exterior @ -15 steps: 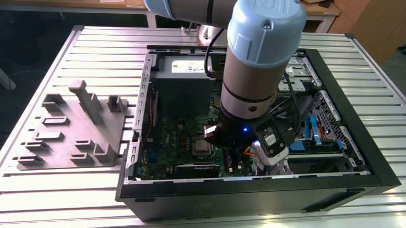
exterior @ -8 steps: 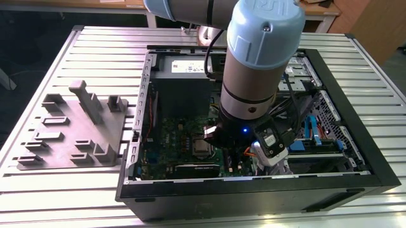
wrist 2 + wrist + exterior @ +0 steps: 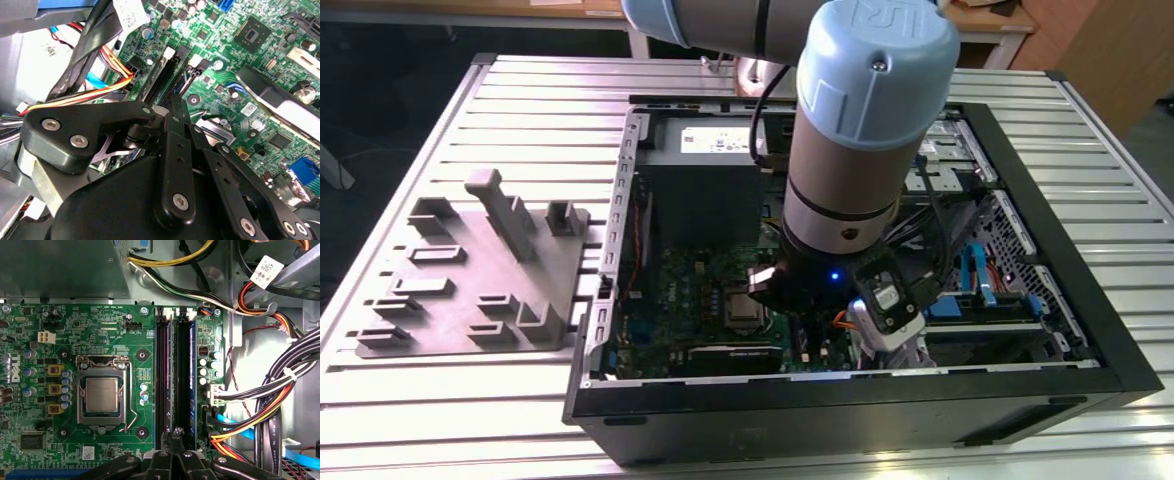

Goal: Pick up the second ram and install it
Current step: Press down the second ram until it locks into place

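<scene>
The gripper [image 3: 176, 432], fingertips drawn together with nothing between them, is shown at the lower centre of the first wrist view, just over the near end of the memory slots [image 3: 164, 375]. The second ram [image 3: 191, 380], a dark blue board, is seen seated upright in the slot beside them. To the left, the processor socket [image 3: 102, 395] is mounted on the green motherboard [image 3: 75, 325], inside the open computer case [image 3: 1067, 300].

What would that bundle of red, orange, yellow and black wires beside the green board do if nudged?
The red, orange, yellow and black wire bundle would probably bend aside, since it hangs in loose curves. Its ends look plugged in, so it likely springs back.
</scene>
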Controlling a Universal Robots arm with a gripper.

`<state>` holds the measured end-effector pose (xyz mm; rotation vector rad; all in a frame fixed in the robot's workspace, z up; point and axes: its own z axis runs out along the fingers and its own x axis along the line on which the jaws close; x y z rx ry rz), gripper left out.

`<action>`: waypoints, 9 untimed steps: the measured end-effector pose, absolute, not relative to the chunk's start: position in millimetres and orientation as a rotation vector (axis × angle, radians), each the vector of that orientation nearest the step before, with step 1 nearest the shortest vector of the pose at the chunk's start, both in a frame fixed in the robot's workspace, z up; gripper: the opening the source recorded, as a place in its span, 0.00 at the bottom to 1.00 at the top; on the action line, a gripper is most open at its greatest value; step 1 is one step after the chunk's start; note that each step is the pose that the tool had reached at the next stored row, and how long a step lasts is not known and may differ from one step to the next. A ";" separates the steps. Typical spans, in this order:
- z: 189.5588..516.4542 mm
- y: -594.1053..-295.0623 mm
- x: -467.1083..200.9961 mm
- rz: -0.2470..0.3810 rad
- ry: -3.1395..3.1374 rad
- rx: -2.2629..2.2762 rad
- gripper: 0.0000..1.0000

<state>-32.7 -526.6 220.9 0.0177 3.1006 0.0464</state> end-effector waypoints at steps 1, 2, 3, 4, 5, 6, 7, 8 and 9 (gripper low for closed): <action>220.1 -526.7 -32.7 0.045 3.101 0.018 0.10; 219.7 -526.7 -32.8 0.045 3.101 0.018 0.10; 219.5 -526.7 -32.8 0.045 3.101 0.018 0.10; 219.3 -526.7 -32.7 0.046 3.101 0.018 0.10; 219.1 -526.6 -32.7 0.046 3.101 0.018 0.10; 219.1 -526.6 -32.7 0.046 3.101 0.018 0.10; 218.8 -526.6 -32.7 0.047 3.101 0.018 0.10; 217.8 -526.6 -32.7 0.047 3.101 0.018 0.10; 217.3 -526.7 -32.7 0.046 3.101 0.018 0.10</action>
